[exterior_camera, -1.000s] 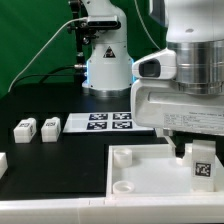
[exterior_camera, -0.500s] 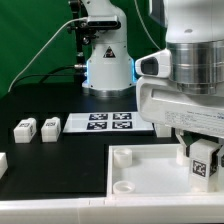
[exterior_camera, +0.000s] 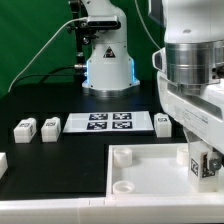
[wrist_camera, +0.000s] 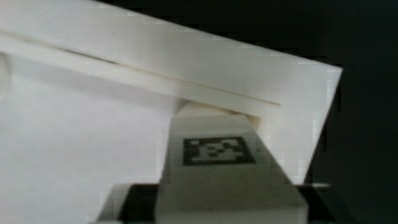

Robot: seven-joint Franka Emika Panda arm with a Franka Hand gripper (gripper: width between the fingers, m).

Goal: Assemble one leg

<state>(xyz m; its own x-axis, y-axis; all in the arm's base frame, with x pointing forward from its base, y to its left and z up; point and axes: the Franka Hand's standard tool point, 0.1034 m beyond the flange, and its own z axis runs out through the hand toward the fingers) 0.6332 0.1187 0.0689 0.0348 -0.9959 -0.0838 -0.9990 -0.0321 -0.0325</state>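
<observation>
Black matte table (exterior_camera: 60, 160) carries everything; green backdrop behind, second arm base at rear. Large white square plastic tray-like piece (exterior_camera: 140, 165) with round corner sockets lies at front. Flat white marker board (exterior_camera: 108, 122) beyond it. Two spare small white tagged blocks (exterior_camera: 36, 128) sit toward exterior view's left, well apart from tray. Gripper (exterior_camera: 207, 165) clamped on small white block-shaped leg (exterior_camera: 208, 166), tag outward, held upright at tray's corner on exterior view's right, already in the socket, being screwed in.
</observation>
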